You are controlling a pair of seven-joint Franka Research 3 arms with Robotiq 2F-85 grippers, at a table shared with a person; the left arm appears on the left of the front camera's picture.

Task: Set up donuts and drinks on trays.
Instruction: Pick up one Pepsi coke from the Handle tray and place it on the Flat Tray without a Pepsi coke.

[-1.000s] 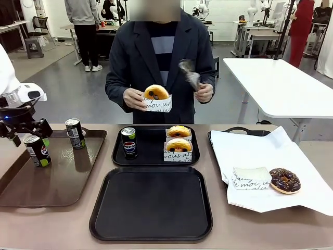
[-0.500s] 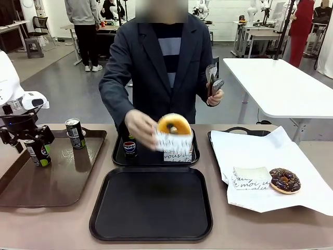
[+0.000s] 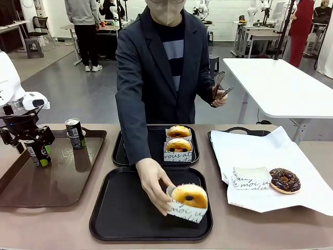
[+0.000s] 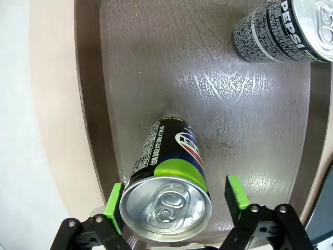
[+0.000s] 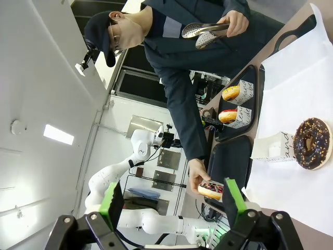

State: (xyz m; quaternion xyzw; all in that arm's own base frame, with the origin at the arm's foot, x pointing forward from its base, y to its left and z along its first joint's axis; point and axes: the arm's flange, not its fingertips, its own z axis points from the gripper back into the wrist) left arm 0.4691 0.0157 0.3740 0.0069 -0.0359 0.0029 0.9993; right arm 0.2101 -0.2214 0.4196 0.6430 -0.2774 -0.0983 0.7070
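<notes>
The person's sleeve (image 3: 130, 114) is covering the left part of the far black tray (image 3: 156, 147) from me. The left gripper (image 3: 34, 141) is masking the top of the can (image 3: 40, 155) under it. In my left wrist view a second can (image 4: 281, 28) is running off the edge.
</notes>
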